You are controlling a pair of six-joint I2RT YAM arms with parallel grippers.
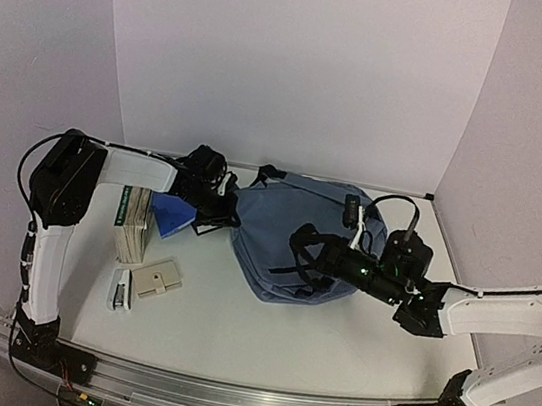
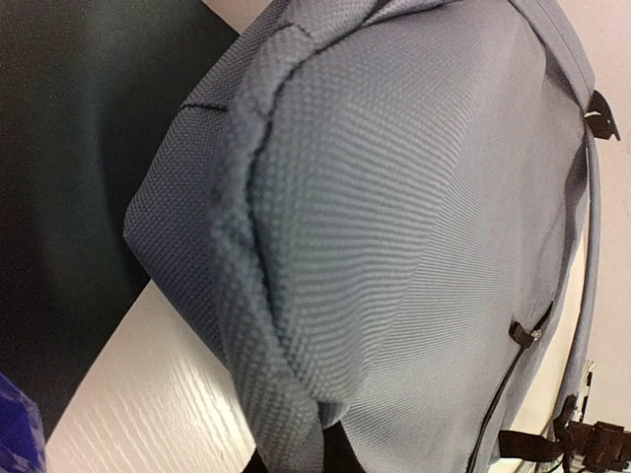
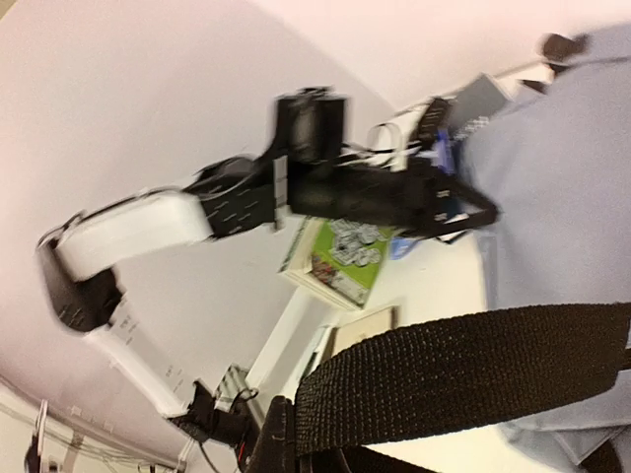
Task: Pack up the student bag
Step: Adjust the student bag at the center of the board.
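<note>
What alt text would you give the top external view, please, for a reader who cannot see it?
A blue-grey student bag lies mid-table, the left gripper closed on its left edge and the right gripper closed on a black strap. Left of it sit a stack of books, a beige case and a small white item.

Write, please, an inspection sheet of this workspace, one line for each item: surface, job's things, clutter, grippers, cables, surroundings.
Surface: white table; no damage seen.
Job's things: student bag lying at the centre; stack of books to its left.
Clutter: blue item beside the books; beige case and small black-and-white tool nearer the front.
Grippers: left gripper shut on the bag's left edge; right gripper shut, seemingly on a black strap.
Cables: black cable at the left arm; cable loop above the right wrist.
Surroundings: plain walls; metal rail at the near edge.
</note>
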